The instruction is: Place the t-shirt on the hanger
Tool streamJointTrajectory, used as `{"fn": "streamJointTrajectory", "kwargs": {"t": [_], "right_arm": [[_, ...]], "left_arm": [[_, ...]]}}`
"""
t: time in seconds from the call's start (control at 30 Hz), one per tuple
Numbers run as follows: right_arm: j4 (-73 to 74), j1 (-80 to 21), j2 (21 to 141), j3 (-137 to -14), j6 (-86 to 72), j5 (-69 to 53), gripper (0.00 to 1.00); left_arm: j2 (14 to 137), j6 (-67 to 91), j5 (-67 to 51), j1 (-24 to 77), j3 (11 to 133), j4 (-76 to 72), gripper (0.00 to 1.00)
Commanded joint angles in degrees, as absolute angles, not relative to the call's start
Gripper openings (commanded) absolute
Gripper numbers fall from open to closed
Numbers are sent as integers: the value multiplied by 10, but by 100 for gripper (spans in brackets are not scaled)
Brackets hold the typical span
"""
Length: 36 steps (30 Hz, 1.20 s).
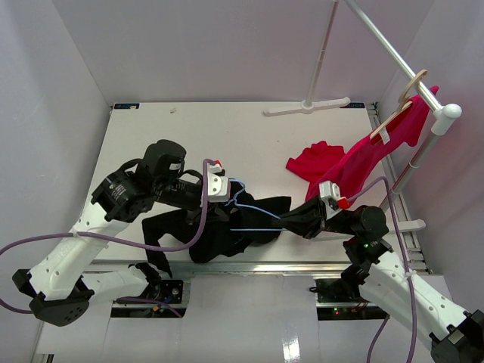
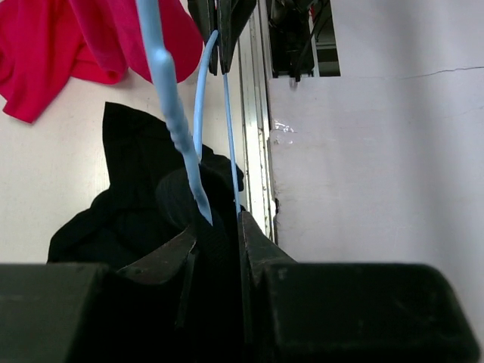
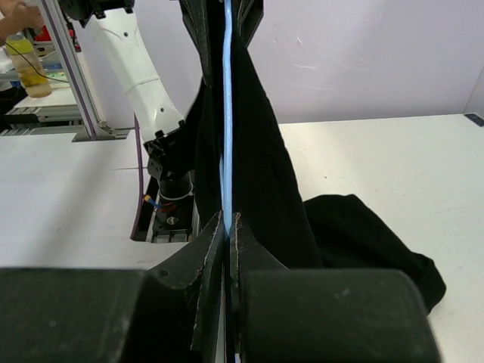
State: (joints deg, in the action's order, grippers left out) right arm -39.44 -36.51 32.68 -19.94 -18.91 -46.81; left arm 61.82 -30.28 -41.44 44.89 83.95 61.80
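Observation:
The black t-shirt (image 1: 227, 234) hangs bunched over the near middle of the table, partly lifted. My left gripper (image 1: 224, 203) is closing on a fold of it; in the left wrist view the black cloth (image 2: 136, 204) fills the gap between the jaws (image 2: 221, 231). The light-blue wire hanger (image 1: 253, 214) runs through the cloth, its hook near the left gripper. My right gripper (image 1: 291, 221) is shut on the hanger's right end. In the right wrist view the blue wire (image 3: 226, 113) rises from the closed jaws (image 3: 229, 221) with the t-shirt (image 3: 265, 166) draped over it.
A bright red shirt (image 1: 355, 170) hangs from a pale wooden hanger (image 1: 401, 106) on the white rack (image 1: 393, 53) at the right, its hem lying on the table (image 1: 314, 160). The rack's white foot (image 1: 306, 106) stands at the back. The table's front edge lies just below the t-shirt.

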Motion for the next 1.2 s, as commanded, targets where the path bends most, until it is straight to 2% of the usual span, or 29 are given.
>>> {"fn": "streamJointTrajectory", "kwargs": {"t": [0.0, 0.03, 0.17, 0.23, 0.33, 0.4, 0.43, 0.47, 0.63, 0.83, 1.03, 1.17], "right_arm": [[-495, -368, 353, -234, -216, -453, 8], [-496, -368, 359, -236, -217, -453, 8], [-471, -368, 367, -239, -199, -442, 9], [-418, -368, 363, -252, -176, -414, 13], [-344, -368, 354, -273, -152, -362, 32], [-308, -369, 343, -283, -149, -315, 41], [-292, -368, 337, -288, -149, -293, 49], [-280, -368, 332, -292, -150, -278, 52], [-244, -368, 323, -321, -158, -231, 57], [-276, -368, 323, -317, -177, -202, 65], [-310, -370, 395, -322, -231, -196, 69], [-300, -408, 443, -341, -229, -125, 70]], "left_arm": [[624, -305, -448, 453, 822, 584, 10], [628, -301, -446, 453, 823, 581, 1], [635, -250, -353, 453, 831, 543, 0], [617, -228, -315, 453, 818, 522, 0], [578, -205, -253, 453, 795, 482, 0], [551, -179, -222, 453, 784, 456, 0], [538, -159, -184, 453, 780, 445, 0], [531, -134, -160, 453, 785, 440, 0], [537, -85, -148, 453, 806, 470, 0], [517, -34, -70, 452, 781, 448, 0], [469, 12, 12, 453, 708, 363, 0], [458, 24, 55, 453, 677, 338, 0]]}}
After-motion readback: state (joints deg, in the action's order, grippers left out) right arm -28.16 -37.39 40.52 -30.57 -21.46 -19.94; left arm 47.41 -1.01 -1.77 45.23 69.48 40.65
